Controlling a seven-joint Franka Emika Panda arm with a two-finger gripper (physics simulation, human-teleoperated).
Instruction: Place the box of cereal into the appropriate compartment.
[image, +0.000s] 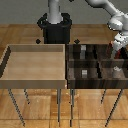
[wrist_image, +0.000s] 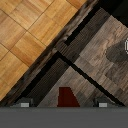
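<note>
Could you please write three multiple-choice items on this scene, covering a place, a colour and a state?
1. Where is the gripper?
A. Over the pale wooden tray
B. Over the dark wooden compartmented bin
C. Down at the parquet floor

2. What colour is the small flat rectangular box of cereal?
A. Red
B. Blue
C. Green

3. How is that box placed?
A. Lying in the pale tray
B. Between the gripper's fingers, above the dark bin
C. Standing on the floor

Answers:
1. B: the gripper hangs over the far end of the dark wooden compartmented bin, on the exterior view's right, away from the pale wooden tray.
2. A: the box of cereal shows dark red in the wrist view.
3. B: it appears between the two fingers with the bin's dividers behind it; whether they clamp it is unclear.
</note>
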